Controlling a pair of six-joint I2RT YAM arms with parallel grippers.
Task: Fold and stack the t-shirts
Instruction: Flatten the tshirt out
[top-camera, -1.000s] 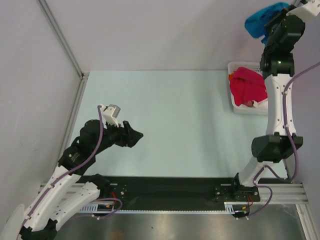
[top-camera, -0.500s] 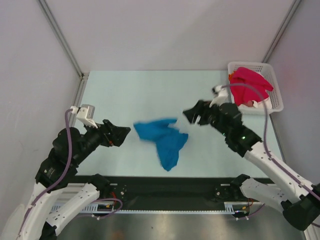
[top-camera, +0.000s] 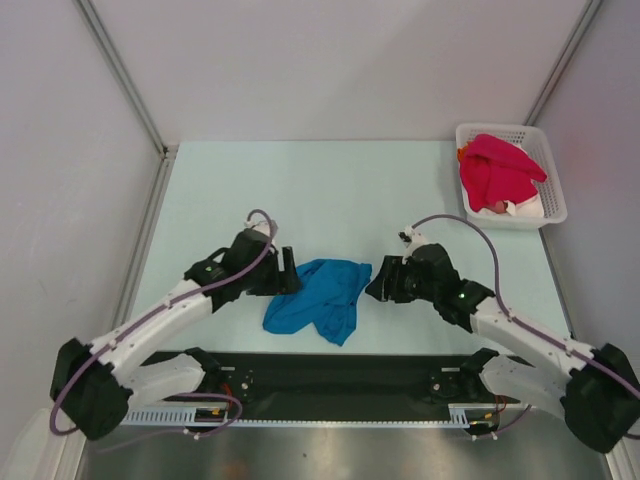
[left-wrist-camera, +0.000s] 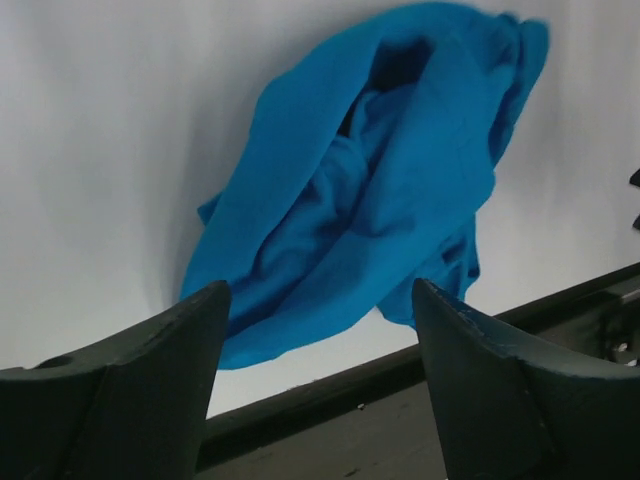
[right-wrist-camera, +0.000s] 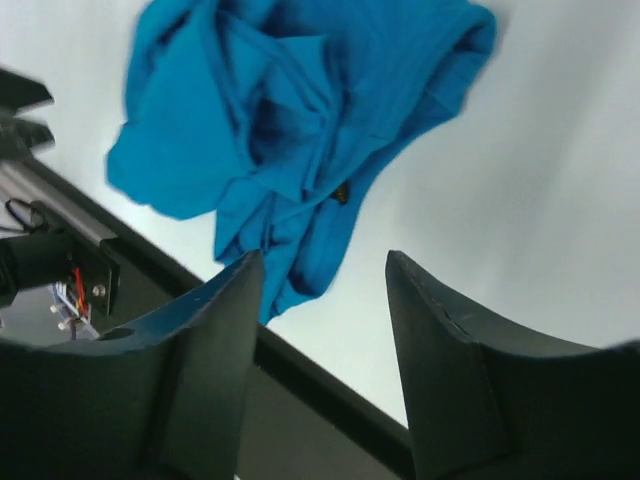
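The left arm (top-camera: 160, 318) and right arm (top-camera: 520, 328) stretch low over the table (top-camera: 300, 190), close to its near edge, angled inward toward each other. The left gripper (top-camera: 289, 270) and right gripper (top-camera: 377, 286) face off near the middle, apart, both with jaws spread wide.

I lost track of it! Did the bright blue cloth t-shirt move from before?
Yes. The bright blue cloth t-shirt went from high above the white plastic lattice basket down and left, to near the black rail.

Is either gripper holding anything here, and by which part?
Nothing held: the left gripper and right gripper have open, empty jaws, flanking the crumpled blue t-shirt.
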